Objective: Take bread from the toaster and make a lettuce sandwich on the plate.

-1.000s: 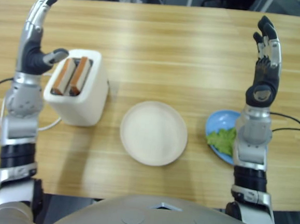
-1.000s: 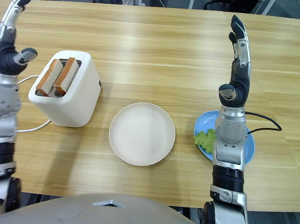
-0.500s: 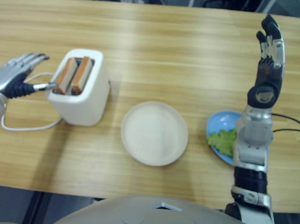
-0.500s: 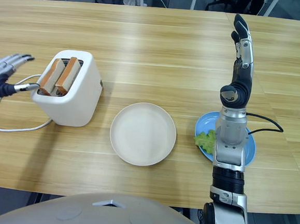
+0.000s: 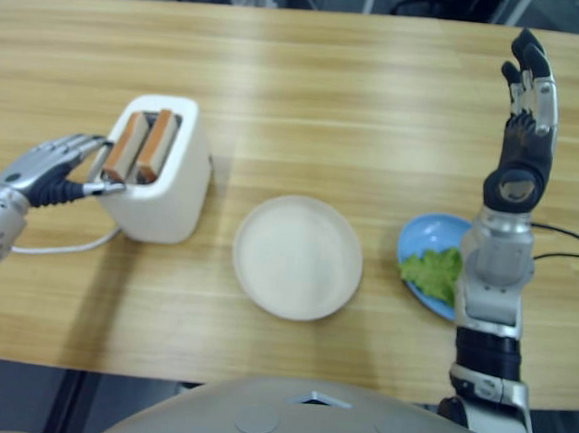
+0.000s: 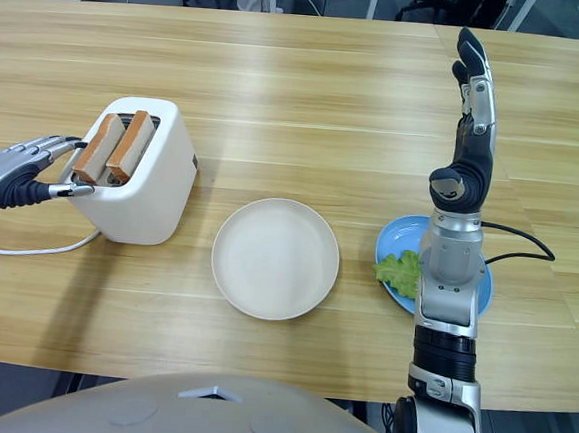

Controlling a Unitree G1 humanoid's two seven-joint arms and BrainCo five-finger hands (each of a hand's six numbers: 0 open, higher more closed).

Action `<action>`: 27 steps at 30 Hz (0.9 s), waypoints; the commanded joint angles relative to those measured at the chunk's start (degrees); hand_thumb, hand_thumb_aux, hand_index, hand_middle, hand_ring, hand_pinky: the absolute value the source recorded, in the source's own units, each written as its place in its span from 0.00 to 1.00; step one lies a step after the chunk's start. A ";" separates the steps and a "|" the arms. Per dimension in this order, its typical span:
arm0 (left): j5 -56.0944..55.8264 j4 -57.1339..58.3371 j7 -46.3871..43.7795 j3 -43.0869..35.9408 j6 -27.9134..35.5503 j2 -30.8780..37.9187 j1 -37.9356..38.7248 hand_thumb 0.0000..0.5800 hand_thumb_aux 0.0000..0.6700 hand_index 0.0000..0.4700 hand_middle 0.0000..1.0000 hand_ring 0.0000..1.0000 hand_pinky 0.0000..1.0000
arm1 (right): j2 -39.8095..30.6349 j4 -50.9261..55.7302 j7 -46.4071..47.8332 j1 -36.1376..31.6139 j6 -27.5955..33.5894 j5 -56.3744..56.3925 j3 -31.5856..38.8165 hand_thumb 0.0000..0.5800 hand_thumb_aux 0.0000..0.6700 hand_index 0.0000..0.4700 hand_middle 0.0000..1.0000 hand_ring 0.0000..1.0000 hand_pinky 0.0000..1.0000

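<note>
While two browned slices of toasted bread [image 6: 114, 148] stand upright, side by side, in the slots of the white, box-shaped toaster [image 6: 141, 190] at the left of the light wooden table [image 6: 309, 98], the first step of the task, the lifting out of the bread, is judged to be in hand and not yet done. The left hand [image 6: 22, 170] is held just beside the toaster's left wall, level with its top, with its fingers spread loosely toward the slices and nothing between them; whether the thumb tip touches the casing cannot be told. The right hand [image 6: 470, 120] is raised upright at the right of the scene, its fingers stretched out and nothing grasped. Below its forearm, a leaf of green lettuce [image 5: 435, 273] is seen on a small blue plate [image 5: 424, 237] near the front edge. The round cream plate [image 6: 275, 259] lies bare between the toaster and the blue plate, well apart from both hands. For the next move, the left hand would have to be brought over the slots and closed on the top edge of one slice, most likely the nearer, left one. The slice would then have to be drawn straight up, so that the toaster is not dragged or tipped, and carried right to the cream plate.
</note>
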 commanded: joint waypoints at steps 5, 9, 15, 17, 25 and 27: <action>0.55 -1.50 -1.41 -3.32 0.96 0.15 -0.73 0.00 0.00 0.00 0.00 0.00 0.00 | 0.24 -0.51 -0.21 0.49 0.59 -0.06 -0.51 0.00 0.00 0.00 0.00 0.00 0.00; 0.68 -1.25 -0.90 -4.01 1.39 -0.15 -1.70 0.00 0.00 0.00 0.00 0.00 0.00 | 0.32 -0.43 -0.35 0.63 0.56 -0.15 -0.60 0.00 0.00 0.00 0.00 0.00 0.00; 1.20 -1.01 0.62 -4.58 2.42 -0.50 -3.15 0.00 0.00 0.00 0.00 0.00 0.00 | 0.41 -0.47 -0.65 1.06 0.46 -0.36 -0.72 0.00 0.00 0.00 0.00 0.00 0.00; 1.60 -0.68 1.03 -5.18 2.64 -0.51 -3.75 0.00 0.00 0.00 0.00 0.00 0.00 | 0.45 -0.47 -0.77 1.14 0.43 -0.41 -0.78 0.00 0.00 0.00 0.00 0.00 0.00; 3.74 0.98 2.80 -8.81 3.89 -1.59 -6.62 0.00 0.00 0.00 0.00 0.00 0.00 | 0.38 -0.31 -1.19 1.39 0.32 -0.62 -0.88 0.00 0.00 0.00 0.00 0.00 0.00; 4.12 1.54 3.04 -9.77 4.18 -1.80 -7.36 0.00 0.00 0.00 0.00 0.00 0.00 | 0.40 -0.19 -1.26 1.46 0.24 -0.66 -0.92 0.00 0.00 0.00 0.00 0.00 0.00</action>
